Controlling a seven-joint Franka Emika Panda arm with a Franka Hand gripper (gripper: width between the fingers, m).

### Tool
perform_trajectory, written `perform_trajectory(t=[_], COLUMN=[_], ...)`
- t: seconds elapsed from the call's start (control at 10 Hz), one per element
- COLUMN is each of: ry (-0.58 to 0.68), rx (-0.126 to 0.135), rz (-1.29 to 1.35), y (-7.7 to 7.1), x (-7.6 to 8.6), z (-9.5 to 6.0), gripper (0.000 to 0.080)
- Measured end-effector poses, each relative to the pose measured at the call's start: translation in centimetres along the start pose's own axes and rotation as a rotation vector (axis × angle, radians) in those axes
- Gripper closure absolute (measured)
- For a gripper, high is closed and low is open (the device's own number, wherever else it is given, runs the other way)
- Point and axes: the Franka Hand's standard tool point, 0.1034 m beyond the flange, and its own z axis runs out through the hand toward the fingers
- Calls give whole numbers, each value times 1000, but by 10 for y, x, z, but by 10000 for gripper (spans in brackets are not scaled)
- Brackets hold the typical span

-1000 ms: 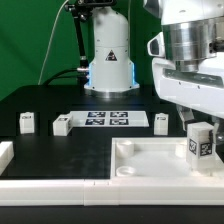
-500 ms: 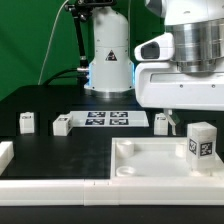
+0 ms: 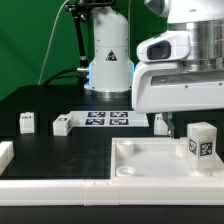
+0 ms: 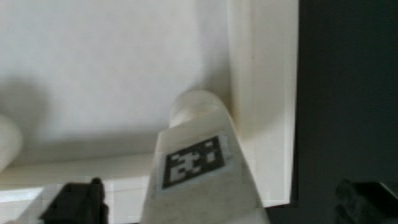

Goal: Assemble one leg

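One leg (image 3: 200, 141) stands upright on the white tabletop (image 3: 145, 160) at the exterior view's right, its tag facing the camera. From the wrist view I see the gripper (image 4: 222, 205) over it, its dark fingertips (image 4: 79, 202) spread wide on either side of the leg, clear of it and holding nothing. Farther back on the black table (image 3: 60, 150), a spare leg (image 3: 162, 123) sits just off the marker board (image 3: 105, 119).

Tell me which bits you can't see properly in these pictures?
- Exterior view: the arm hides part of a far leg.
- Exterior view: the tabletop is cut off by the right edge.
- Wrist view: the standing leg is blurred, and its top is cut off by the picture edge.
- Exterior view: the marker board tags are too small to read.
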Motion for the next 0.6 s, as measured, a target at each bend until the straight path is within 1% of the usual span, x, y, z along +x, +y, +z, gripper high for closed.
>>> perform_trajectory(t=[0.2,0.3,0.4,0.5,0.6], ry=[-4,-1,-1,-1,-1], rx=[0,0,0,0,0], rz=[-191,-194,-195,-195,-195], y=[9,11,10,10,10], x=[0,1,1,1,1], z=[0,0,0,0,0], gripper=[151,151,245,412,412])
